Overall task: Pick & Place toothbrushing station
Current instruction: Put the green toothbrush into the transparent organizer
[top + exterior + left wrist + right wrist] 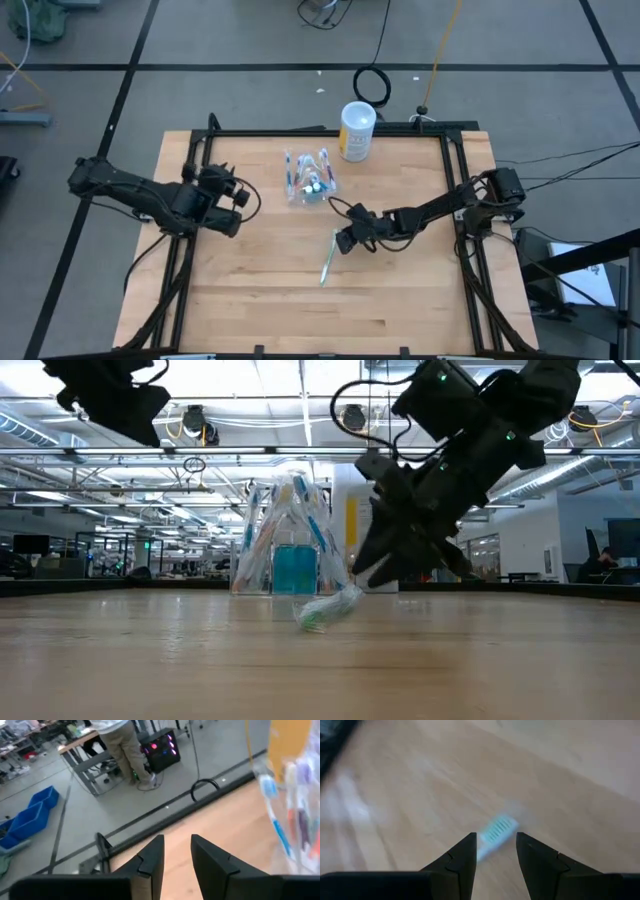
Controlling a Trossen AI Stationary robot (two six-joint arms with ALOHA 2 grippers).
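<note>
Right wrist view showed the right end effector (495, 851) open over a green toothbrush (496, 831) on the bench (250, 280); left end effector (177, 852) hung parted, empty.

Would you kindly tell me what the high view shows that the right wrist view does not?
Only the high view shows the clear holder full of toothbrushes, the white canister, the left pincer beside the holder, and the whole table. Only the right wrist view shows the bristle head close between the right pincer and its open fingers. Both show the loose green toothbrush lying on the wood.
</note>
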